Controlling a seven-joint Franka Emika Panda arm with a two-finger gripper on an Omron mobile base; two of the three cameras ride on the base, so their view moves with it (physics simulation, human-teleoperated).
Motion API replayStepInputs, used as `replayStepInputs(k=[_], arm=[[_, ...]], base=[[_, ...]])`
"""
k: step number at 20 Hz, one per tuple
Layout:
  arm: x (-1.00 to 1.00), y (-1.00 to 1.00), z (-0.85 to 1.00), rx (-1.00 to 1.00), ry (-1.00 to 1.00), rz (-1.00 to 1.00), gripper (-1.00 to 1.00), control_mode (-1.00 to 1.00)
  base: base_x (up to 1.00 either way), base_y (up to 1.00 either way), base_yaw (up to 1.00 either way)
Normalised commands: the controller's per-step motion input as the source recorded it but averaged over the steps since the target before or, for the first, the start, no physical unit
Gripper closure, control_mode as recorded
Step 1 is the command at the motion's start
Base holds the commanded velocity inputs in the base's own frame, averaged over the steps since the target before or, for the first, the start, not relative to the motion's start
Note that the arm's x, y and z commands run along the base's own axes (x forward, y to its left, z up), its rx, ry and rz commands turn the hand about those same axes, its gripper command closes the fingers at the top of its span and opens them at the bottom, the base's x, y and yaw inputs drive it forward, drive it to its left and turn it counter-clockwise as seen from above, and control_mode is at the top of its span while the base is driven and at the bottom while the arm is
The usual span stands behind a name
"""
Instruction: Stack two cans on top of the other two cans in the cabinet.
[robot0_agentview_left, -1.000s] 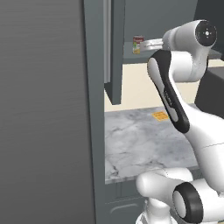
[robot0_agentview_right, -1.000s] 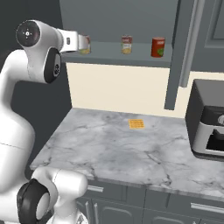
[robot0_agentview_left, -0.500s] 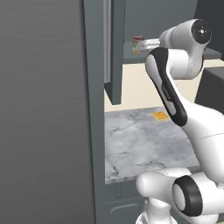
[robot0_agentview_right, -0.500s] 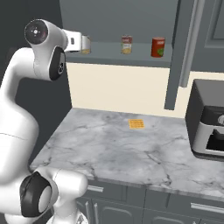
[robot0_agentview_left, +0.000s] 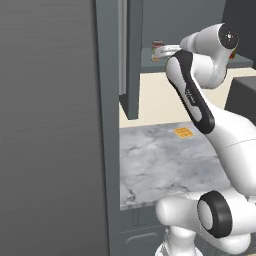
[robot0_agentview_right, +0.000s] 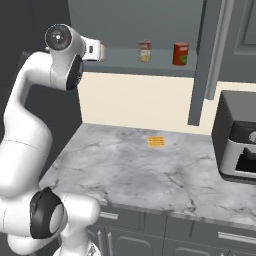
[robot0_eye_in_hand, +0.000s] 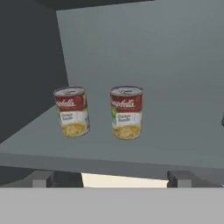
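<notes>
Gripper (robot0_eye_in_hand: 111, 177) jaws stand fully apart, nothing between them, touching nothing. In the hand view the two finger tips (robot0_eye_in_hand: 40, 178) sit wide at the bottom, just short of the front edge of the cabinet shelf (robot0_eye_in_hand: 175, 148).

Two soup cans with red-and-white labels stand upright on that shelf, side by side, apart from each other: left soup can (robot0_eye_in_hand: 71, 111) and right soup can (robot0_eye_in_hand: 126, 112). Both sit back from the shelf edge, ahead of the gripper, well clear of the fingers.

Right base view: the hand (robot0_agentview_right: 94, 50) is held level at shelf height at the left end of the cabinet (robot0_agentview_right: 150, 20). One soup can (robot0_agentview_right: 145, 51) shows mid-shelf; a plain red can (robot0_agentview_right: 180, 54) stands upright further right, near the open narrow door (robot0_agentview_right: 206, 60). No can is stacked on another.

Left base view: a soup can (robot0_agentview_left: 157, 51) shows on the shelf just beside the hand.

Below: marble countertop (robot0_agentview_right: 150, 170) with a small orange waffle-like square (robot0_agentview_right: 156, 141); a dark toaster oven (robot0_agentview_right: 240, 137) at the right.
</notes>
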Motion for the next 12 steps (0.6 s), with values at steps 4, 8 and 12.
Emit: replayStepInputs(k=[4, 8, 12], arm=[[0.28, 0.00, -0.04, 0.00, -0.01, 0.08, -1.00, -1.00], [0.29, 0.00, -0.07, 0.00, 0.00, 0.06, -1.00, -1.00], [0.33, 0.00, -0.04, -0.01, 0.00, 0.03, -1.00, -1.00]], base=[[0.00, 0.00, 0.00], [0.00, 0.00, 0.00], [0.00, 0.00, 0.00]])
